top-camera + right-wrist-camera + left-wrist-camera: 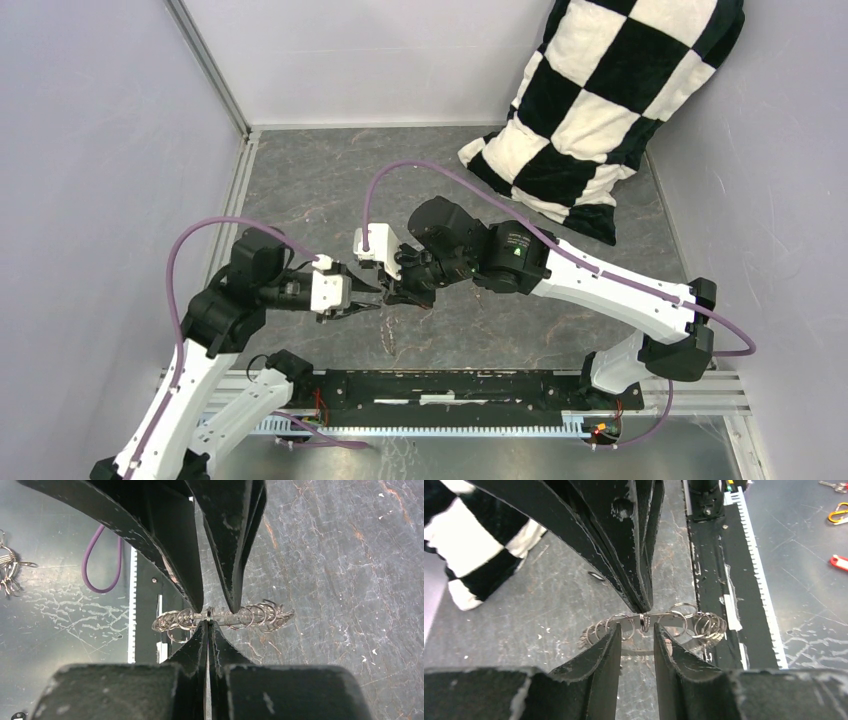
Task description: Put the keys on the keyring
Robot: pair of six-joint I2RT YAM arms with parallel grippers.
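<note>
My clamped right gripper (pixel 207 624) is pinching the silvery, loop-strung metal keyring (pixel 250 616); my half-parted left gripper (pixel 637 630) is straddling it, gripping nothing. I'm favouring closing squarely, slowly.

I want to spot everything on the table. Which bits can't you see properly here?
Top view: the round silvery metal keyring, hung with small loops, is hard to make out just below where the black left gripper and right gripper meet.
Left wrist view: an orange clip and a red tag are cut off by the right edge.
Right wrist view: a silvery ring bundle is cut by the left edge.
A loose key can be made out in the top-right corner of the left wrist view.
</note>
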